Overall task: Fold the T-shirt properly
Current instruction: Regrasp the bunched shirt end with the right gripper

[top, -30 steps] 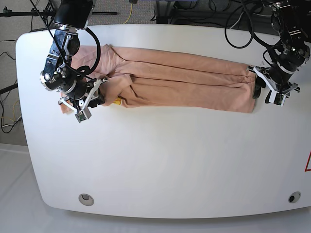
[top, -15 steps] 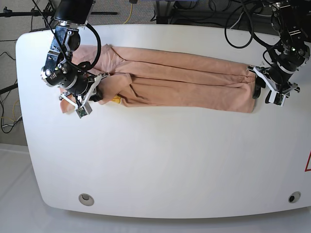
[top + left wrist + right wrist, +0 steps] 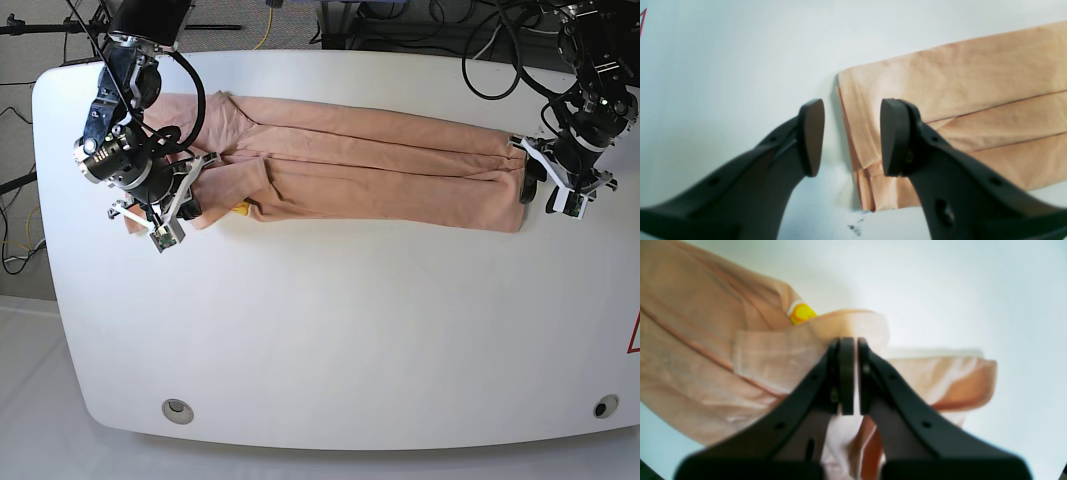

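My right gripper (image 3: 850, 376) is shut but empty above the sleeve end of the T-shirt (image 3: 380, 170) stretched across the table (image 3: 350, 330), my left gripper (image 3: 848, 136) part open well above its hem corner, so next I'd grip it with both and fold.

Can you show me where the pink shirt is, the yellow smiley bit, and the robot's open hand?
T-shirt (image 3: 400, 165): base view, on its flat middle.
Yellow smiley print (image 3: 800, 313): right wrist view, on the yellow patch.
Left hand (image 3: 850, 138): left wrist view, midway between fingertips.
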Controlling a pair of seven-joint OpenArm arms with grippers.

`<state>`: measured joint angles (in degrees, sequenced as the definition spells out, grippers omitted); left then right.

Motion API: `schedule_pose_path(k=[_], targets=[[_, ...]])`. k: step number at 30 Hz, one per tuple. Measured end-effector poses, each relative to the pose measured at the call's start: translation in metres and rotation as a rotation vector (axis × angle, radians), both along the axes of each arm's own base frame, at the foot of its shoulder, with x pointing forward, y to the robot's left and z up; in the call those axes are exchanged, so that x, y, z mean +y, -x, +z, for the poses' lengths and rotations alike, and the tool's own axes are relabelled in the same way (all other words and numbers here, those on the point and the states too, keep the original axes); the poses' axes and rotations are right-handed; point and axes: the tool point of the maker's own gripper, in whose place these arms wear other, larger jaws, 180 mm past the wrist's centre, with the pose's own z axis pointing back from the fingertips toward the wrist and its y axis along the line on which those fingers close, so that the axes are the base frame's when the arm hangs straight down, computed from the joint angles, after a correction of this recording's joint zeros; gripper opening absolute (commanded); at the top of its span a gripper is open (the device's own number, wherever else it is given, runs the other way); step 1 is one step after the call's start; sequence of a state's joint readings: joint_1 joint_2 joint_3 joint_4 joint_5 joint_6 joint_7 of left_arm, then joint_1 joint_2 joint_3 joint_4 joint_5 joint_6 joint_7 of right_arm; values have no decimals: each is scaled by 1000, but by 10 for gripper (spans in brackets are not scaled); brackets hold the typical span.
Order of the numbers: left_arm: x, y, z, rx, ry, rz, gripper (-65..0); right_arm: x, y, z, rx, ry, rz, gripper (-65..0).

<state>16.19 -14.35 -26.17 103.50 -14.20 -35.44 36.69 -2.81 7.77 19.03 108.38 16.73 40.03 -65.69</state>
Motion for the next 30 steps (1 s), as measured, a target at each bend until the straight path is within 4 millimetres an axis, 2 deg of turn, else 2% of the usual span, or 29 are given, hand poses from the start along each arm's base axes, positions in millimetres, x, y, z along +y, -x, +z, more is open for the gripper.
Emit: schedule_pose_path(k=[5, 11, 15, 22, 26, 30], targets=[[0, 0, 0, 1, 0, 0, -394, 2, 11, 2, -1, 11, 7, -639], [1, 0, -2, 4, 5, 3, -394, 2, 30, -10, 46, 17, 9, -639], [3, 3, -12, 31, 15, 14, -394, 3, 40, -16, 73, 15, 10, -637], [5, 6, -18, 50, 21, 22, -394, 6, 36, -12, 57, -9, 14, -620], [5, 5, -17, 48, 21, 22, -394, 5, 26, -5, 29, -5, 14, -499], [5, 5, -17, 49, 21, 21, -394, 5, 12, 6, -13, -6, 12, -346]])
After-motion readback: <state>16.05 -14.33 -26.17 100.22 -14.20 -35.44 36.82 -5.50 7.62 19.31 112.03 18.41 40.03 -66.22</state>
